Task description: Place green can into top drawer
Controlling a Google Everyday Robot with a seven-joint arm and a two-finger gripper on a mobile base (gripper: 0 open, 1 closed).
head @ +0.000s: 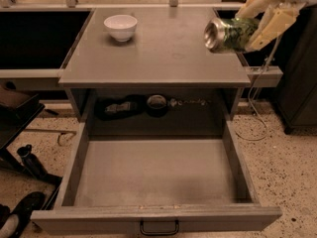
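The green can (229, 34) lies on its side in the air above the right edge of the grey countertop (158, 53), its silver end facing left. My gripper (255, 21) comes in from the upper right with cream fingers (271, 25) shut on the can's body. The top drawer (153, 175) is pulled wide open below, its flat grey floor bare, with a small dark handle (159, 228) on the front. The can is well above and to the right of the drawer.
A white bowl (121, 27) stands at the back left of the countertop. A dark shelf recess (148, 105) under the top holds cluttered items. Black shoes (20, 217) and dark gear lie on the speckled floor at left. A cable hangs at right (257, 108).
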